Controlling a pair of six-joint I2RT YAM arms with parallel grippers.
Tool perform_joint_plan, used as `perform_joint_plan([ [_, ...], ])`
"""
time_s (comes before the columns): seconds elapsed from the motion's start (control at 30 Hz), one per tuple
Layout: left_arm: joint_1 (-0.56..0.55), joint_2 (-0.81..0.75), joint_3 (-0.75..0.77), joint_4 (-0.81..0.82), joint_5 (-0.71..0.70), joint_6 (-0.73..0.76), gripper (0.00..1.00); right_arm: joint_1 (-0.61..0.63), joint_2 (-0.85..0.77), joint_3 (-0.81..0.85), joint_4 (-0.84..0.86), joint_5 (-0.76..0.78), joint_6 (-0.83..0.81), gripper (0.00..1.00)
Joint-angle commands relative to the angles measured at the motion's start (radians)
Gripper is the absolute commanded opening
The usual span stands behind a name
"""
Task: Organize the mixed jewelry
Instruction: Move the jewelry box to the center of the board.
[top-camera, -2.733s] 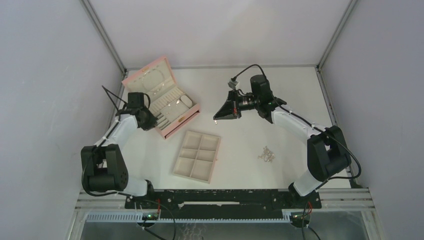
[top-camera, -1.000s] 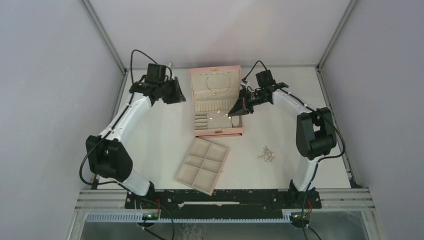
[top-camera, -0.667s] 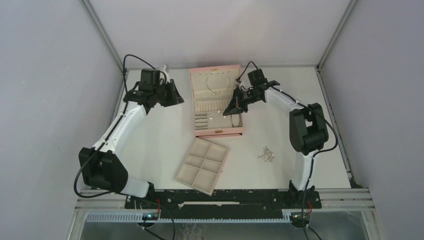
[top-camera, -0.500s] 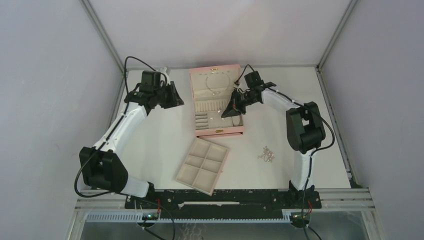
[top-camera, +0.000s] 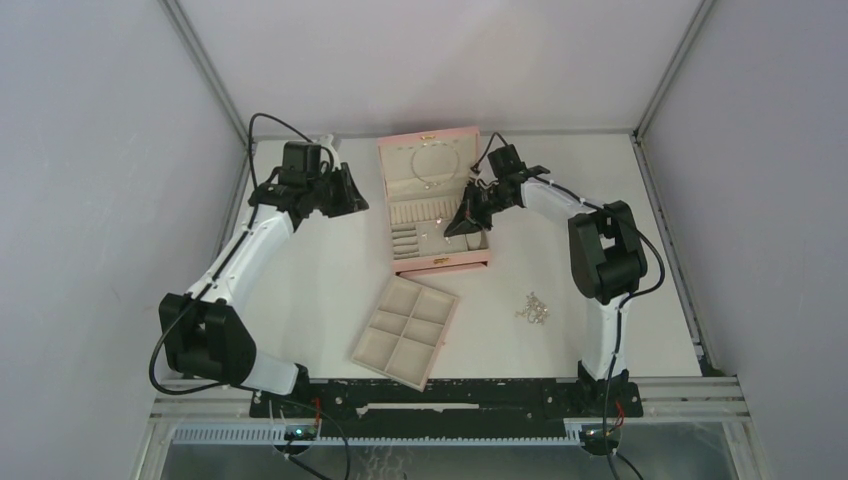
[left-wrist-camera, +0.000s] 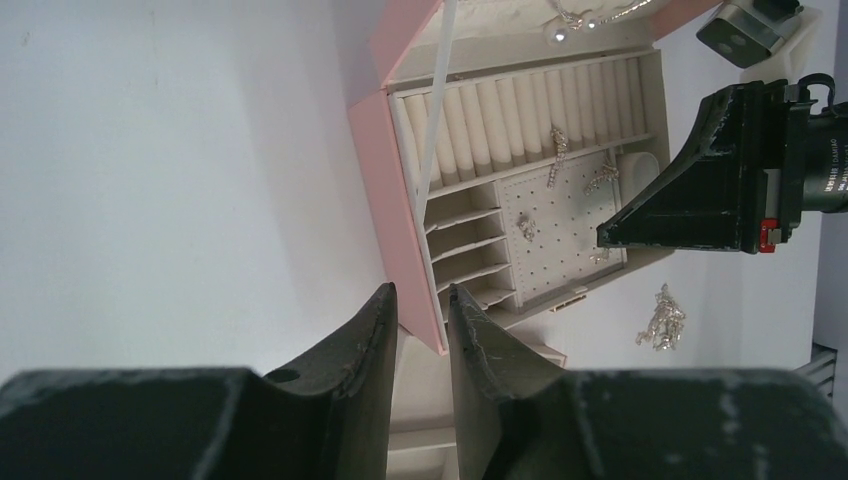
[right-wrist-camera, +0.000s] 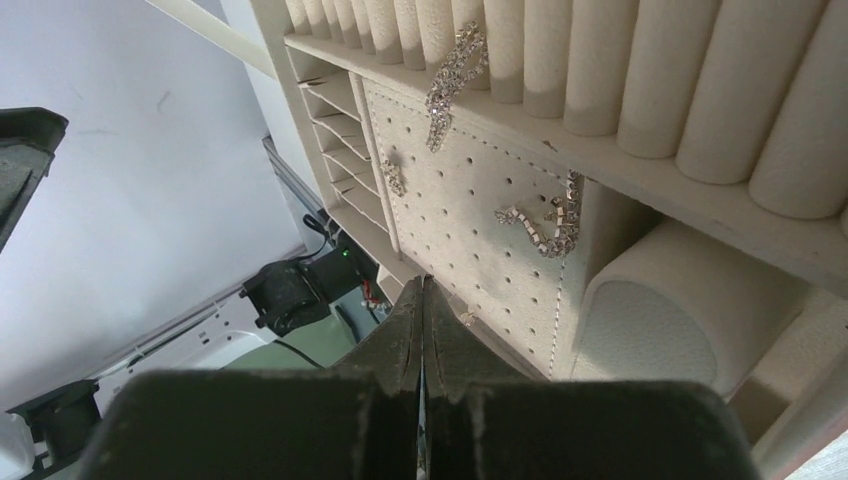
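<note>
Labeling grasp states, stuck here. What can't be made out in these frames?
Right wrist view: right gripper has jaws shut; its own fingers hide whether a tiny piece is pinched.
Top view: loose jewelry pile is too small to tell pieces apart.
Left wrist view: necklace in the pink box lid is cut off by the top edge; beige tray is mostly hidden behind the left gripper.

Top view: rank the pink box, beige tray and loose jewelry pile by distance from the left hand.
1. Pink box, just right of the left hand.
2. Beige tray, toward the arm bases.
3. Loose jewelry pile, far right side.
</note>
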Motion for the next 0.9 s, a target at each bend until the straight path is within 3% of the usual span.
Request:
perform_joint_plan([
  [0.0,0.01,-0.033,-0.011,0.048,0.001,0.013,0.3,-0.008,0.014,0.039,0.055,0.011,0.029,0.0],
  [0.87,0.011,-0.011,-0.018,0.064,0.025,0.01,0.3,-0.03,0.053,0.053,0.107,-0.058,0.055,0.0],
])
